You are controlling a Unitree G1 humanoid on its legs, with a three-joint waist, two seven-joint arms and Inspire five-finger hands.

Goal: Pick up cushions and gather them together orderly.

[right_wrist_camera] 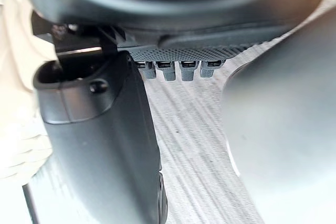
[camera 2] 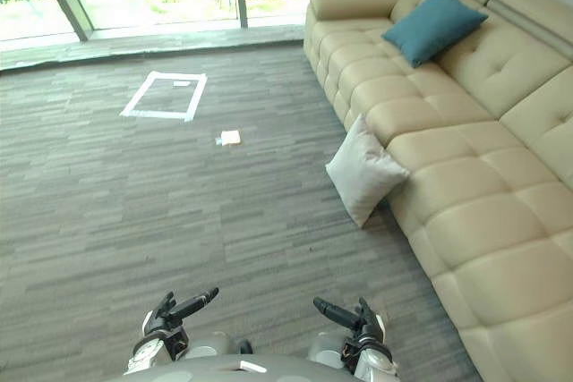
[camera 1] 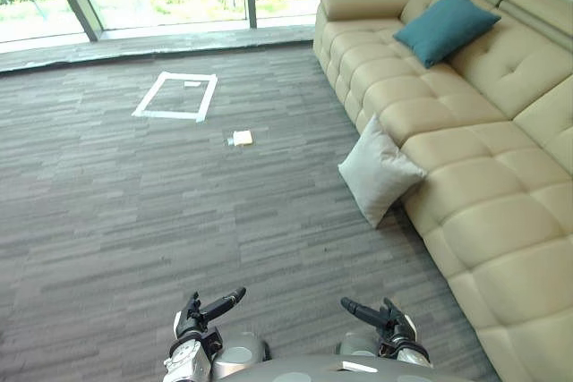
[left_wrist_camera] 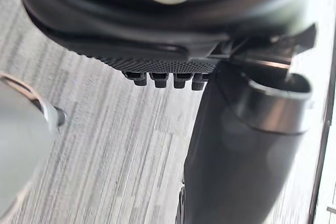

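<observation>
A: What takes up most of the scene?

B: A grey carpeted floor [camera 1: 134,212]. A long beige tufted sofa [camera 1: 483,221] runs down the robot's right side.

A: Where are the cushions?

B: They are well apart. A teal cushion [camera 1: 446,26] rests on the sofa's far seat, leaning on the backrest. A pale grey cushion [camera 1: 379,172] stands on the floor on one corner, leaning against the sofa's front.

A: Anything else on the floor?

B: A white tape rectangle [camera 1: 207,98] far out, with a small pale card [camera 1: 242,138] near it.

A: And the hands?

B: The left hand [camera 1: 199,318] and right hand [camera 1: 387,318] hover low at the near edge, well short of both cushions. Their fingers [left_wrist_camera: 161,80] are loosely extended, holding nothing.
</observation>
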